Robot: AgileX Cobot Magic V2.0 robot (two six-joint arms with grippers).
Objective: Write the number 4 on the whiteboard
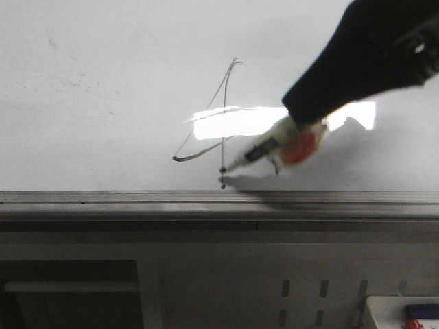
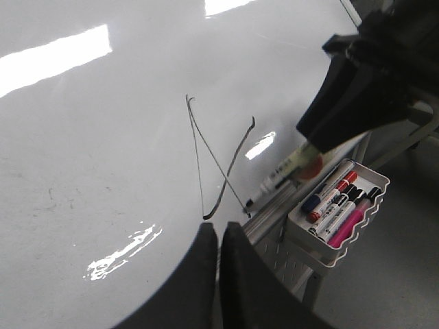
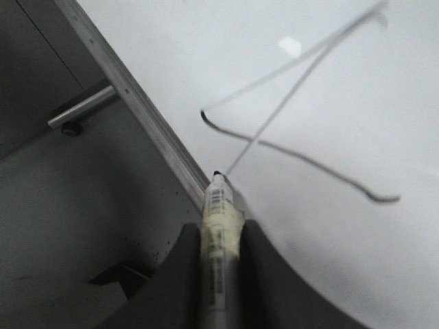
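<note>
The number 4 sits mid-frame on the whiteboard, just above the grey rail: slanted stroke, curvy crossbar and vertical all look drawn. The marker tip is right at the bottom of the vertical, tilted low so the nib drags, I'd guess. The right gripper is clamped on its barrel. The left gripper hangs at lower centre of its own view, fingers pinched together, holding nothing. Tray of markers hangs off the board's edge.
</note>
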